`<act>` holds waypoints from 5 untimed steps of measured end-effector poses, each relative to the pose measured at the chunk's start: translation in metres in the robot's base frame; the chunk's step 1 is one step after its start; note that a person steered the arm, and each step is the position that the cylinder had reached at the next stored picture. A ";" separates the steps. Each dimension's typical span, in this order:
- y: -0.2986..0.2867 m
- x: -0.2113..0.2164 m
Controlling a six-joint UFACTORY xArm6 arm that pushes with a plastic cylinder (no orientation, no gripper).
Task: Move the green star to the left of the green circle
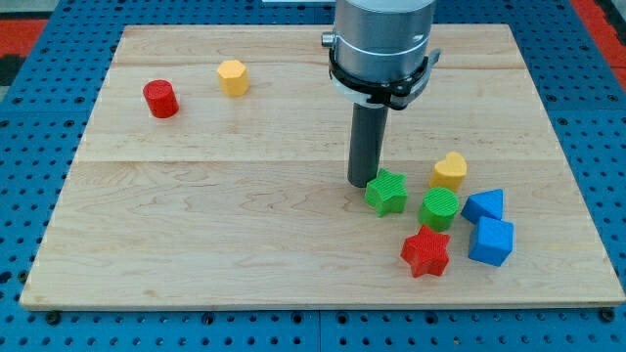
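Fingers are lacking; my tip (361,183) touches the ridged green star (386,192), just left of the green circle (439,208).

Arm housing (381,44) cut off by the view's top. Red star (425,252) overlapped the green circle's (439,208) lower edge. Blue cube (490,241) partly covered the blue triangle (484,205) behind.

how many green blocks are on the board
2. The green star lies right of centre, with my tip touching its upper left side. The green circle sits just to the star's right, above the red star. None seem hidden.
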State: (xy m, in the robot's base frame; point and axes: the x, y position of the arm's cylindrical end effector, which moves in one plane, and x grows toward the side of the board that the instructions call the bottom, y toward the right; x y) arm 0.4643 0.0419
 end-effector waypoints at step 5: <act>-0.149 -0.120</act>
